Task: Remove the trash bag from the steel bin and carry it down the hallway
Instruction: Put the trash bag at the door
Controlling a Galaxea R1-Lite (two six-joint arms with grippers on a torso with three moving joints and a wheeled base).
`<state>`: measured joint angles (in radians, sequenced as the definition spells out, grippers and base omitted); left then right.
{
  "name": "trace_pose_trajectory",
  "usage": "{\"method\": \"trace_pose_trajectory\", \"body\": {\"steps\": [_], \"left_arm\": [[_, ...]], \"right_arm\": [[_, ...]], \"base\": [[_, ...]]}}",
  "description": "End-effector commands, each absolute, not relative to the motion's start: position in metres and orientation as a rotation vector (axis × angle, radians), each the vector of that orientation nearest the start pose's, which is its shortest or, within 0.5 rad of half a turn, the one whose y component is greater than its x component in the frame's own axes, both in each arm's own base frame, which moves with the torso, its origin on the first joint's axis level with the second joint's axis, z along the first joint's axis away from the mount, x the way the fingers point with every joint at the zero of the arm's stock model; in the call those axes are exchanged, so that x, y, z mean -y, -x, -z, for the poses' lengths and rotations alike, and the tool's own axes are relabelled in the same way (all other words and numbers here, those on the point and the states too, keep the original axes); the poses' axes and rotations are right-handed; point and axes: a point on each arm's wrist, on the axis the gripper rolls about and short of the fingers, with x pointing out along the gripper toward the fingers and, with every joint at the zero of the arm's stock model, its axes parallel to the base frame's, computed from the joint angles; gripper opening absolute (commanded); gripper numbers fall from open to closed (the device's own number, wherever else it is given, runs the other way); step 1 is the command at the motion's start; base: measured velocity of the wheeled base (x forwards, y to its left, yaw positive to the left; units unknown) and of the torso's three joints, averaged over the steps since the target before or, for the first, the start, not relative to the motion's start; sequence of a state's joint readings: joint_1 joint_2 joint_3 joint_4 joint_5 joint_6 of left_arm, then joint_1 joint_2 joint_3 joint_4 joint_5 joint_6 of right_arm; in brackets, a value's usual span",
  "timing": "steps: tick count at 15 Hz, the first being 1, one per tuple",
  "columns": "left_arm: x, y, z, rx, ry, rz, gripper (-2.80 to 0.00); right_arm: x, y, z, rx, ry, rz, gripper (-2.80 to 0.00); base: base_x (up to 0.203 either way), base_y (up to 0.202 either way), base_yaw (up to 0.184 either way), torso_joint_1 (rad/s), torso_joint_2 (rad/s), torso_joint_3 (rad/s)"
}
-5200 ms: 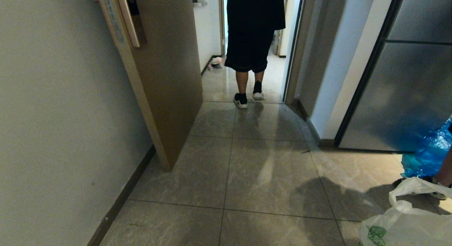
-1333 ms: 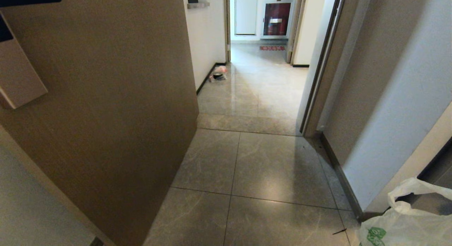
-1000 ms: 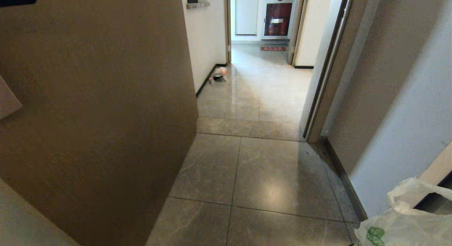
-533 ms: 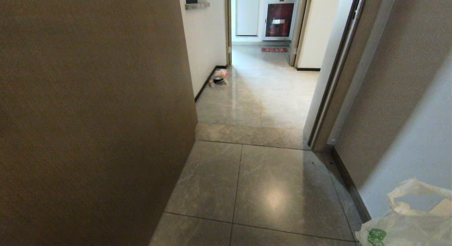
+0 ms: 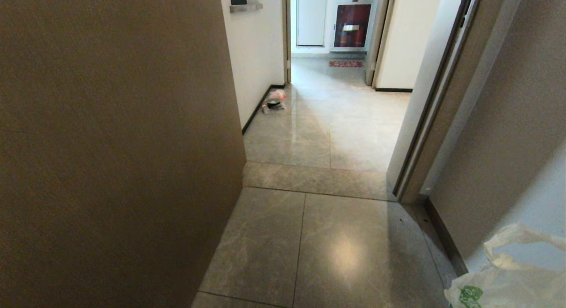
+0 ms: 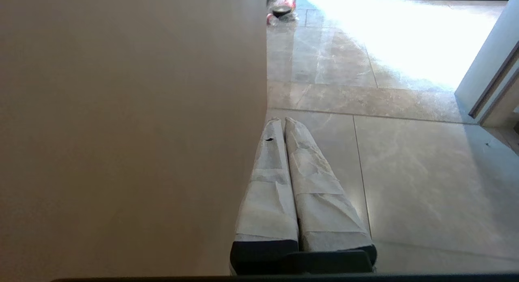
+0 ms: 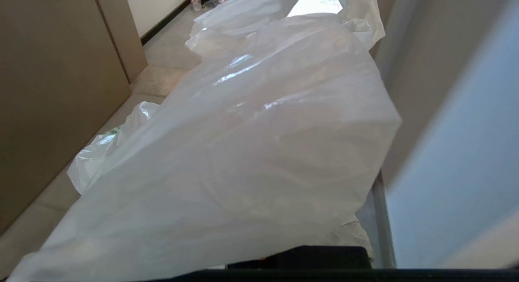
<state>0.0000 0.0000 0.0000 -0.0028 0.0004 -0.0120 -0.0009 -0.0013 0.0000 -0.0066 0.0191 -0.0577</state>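
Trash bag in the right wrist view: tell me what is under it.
Under the trash bag only a strip of grey floor tiles shows beside the wooden door. The plastic covers the right gripper's jaws and any contents.

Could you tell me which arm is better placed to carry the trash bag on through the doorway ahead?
The right. Its gripper is shut on the trash bag, which drapes over it. The left gripper is shut, holds nothing, and sits close beside the brown door.
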Motion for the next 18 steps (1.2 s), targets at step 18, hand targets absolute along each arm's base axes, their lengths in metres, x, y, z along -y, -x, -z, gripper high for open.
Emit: {"method": "trace_pose_trajectory", "body": {"steps": [18], "left_arm": [[0.0000,0.0228,-0.0758,0.003,0.009,0.000,-2.80]], "right_arm": [[-0.0004,0.0228,-0.0759,0.005,0.055,-0.017,-2.80]], "base": [[0.125,0.000,0.001,0.002,0.00,0.002]]}}
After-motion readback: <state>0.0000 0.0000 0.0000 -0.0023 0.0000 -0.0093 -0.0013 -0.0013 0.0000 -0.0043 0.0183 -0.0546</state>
